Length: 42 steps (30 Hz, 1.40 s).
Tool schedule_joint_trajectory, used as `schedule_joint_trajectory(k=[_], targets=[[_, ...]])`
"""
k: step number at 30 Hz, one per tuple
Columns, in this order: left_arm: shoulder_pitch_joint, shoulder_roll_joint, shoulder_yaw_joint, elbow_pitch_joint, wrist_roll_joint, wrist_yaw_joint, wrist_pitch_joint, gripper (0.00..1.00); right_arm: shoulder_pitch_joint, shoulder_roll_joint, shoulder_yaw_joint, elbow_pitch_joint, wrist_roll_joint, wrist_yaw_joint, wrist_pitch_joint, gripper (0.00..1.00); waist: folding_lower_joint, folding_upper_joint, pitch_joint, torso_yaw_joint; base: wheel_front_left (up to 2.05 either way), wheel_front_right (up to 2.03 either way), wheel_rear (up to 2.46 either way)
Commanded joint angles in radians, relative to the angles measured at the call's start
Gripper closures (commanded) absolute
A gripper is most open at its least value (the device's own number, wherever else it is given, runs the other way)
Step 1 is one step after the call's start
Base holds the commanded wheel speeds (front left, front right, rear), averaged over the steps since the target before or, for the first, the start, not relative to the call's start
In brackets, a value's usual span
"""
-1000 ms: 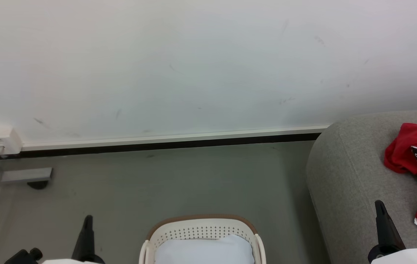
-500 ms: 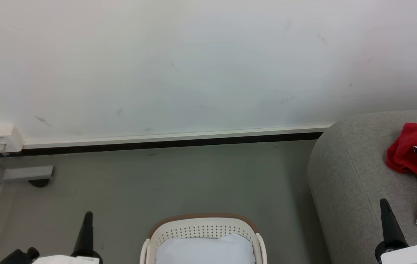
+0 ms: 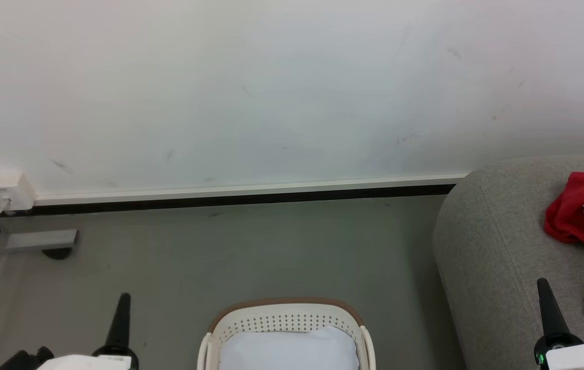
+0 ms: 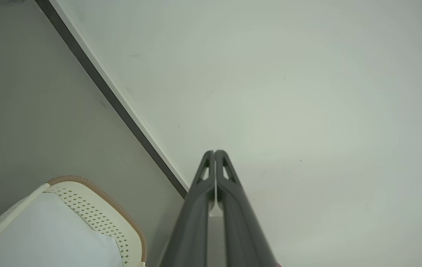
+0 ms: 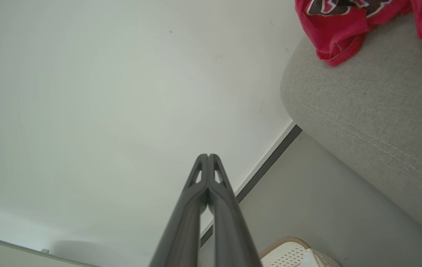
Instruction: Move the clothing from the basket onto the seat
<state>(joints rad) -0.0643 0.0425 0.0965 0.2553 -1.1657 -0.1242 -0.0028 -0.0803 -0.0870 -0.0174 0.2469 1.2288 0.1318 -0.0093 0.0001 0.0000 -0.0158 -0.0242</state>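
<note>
Well, I had both arms parked either side of the basket at that point. The left gripper hung to the basket's left above the floor, its two fingers pressed together with nothing between them. The right gripper stood to the basket's right, over the near edge of the seat, pinched together the same way and carrying nothing.

The clothing lay crumpled on the seat cushion, well to the right of the basket and beyond the right gripper, with a second red fold and a white trim band nearer me at the frame edge. In the part of the basket I could see, there was a pale blue-white pad against the perforated back wall, and no red. The basket's near half ran off the bottom of my head view, so I could not vouch for it.

My reading was that the transfer was at or close to its end, with the arms drawn clear. The next move, as I judged it, called for tipping the head down over the basket to check the hidden half. If a garment turned up there, I would spread one gripper, come down beside the pad and pinch only red fabric.
</note>
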Motion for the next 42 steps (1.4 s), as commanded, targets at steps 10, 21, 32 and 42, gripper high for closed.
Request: schedule_joint_trajectory(k=[10, 21, 32, 42], targets=[[-0.027, 0.009, 0.009, -0.011, -0.11, -0.007, 0.029, 1.0, -0.027, 0.007, -0.025, -0.008, 0.091, -0.001, 0.029, 1.0, -0.0001, 0.0, 0.003, 0.004, 0.0, 0.0, 0.0], [-0.033, 0.01, 0.012, -0.011, -0.207, -0.008, 0.054, 1.0, -0.027, 0.013, -0.045, -0.007, 0.176, -0.001, 0.054, 1.0, -0.0001, 0.0, 0.007, 0.009, 0.0, 0.0, 0.0], [-0.04, 0.011, 0.015, -0.011, -0.288, -0.008, 0.077, 1.0, -0.028, 0.02, -0.063, -0.006, 0.25, -0.002, 0.079, 1.0, -0.0001, 0.0, 0.011, 0.014, 0.0, 0.0, 0.0], [-0.043, 0.011, 0.017, -0.012, -0.361, -0.008, 0.097, 1.0, -0.03, 0.027, -0.077, -0.005, 0.314, -0.002, 0.099, 1.0, -0.0001, 0.0, 0.014, 0.018, 0.0, 0.0, 0.0]])
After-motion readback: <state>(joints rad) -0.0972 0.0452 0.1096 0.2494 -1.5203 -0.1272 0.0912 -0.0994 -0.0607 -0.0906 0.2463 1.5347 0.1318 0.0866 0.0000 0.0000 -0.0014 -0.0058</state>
